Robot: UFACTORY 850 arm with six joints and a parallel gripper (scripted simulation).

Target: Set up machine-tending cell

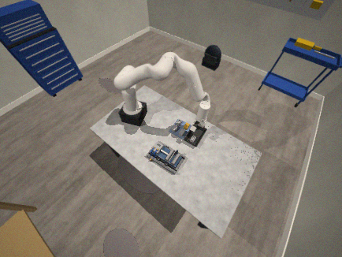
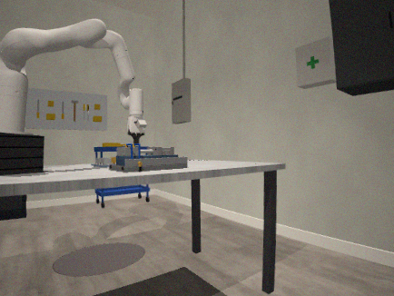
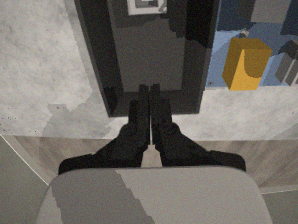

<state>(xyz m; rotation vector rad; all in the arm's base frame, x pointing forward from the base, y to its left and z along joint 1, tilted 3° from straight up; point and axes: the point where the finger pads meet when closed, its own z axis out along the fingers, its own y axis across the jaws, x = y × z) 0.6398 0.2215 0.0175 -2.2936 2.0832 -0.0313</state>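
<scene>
Here we are, right at the gripper [image 1: 200, 124] [image 2: 136, 142] [image 3: 150, 97], its jaws closed with nothing between them! It points down over the near end of the tray [image 1: 199, 138] [image 3: 204, 60] in the wrist view; whether the tips touch it, we can't tell. Further along inside that black tray we spot a pale, square-rimmed part [image 1: 192, 138] [image 3: 147, 6], cut off by the wrist view's top edge.

Just beside the tray, we've got the blue plate [image 1: 182, 134] [image 3: 219, 55], and on it sits the brass blank [image 1: 187, 125] [image 3: 247, 67], bright yellow! A grey block [image 3: 270, 10] shows on the plate too.

Across the table [image 1: 221, 177] [image 2: 227, 170], well apart from the tray, there's the vise [image 1: 166, 154] [image 2: 152, 163]; what lies in its opening is too small for us to tell. The white arm [image 1: 169, 63] [image 2: 59, 38] arches back to its black base [image 1: 138, 119], and far beyond, on the floor, we see a blue cart [image 1: 289, 87] [image 2: 123, 190].
</scene>
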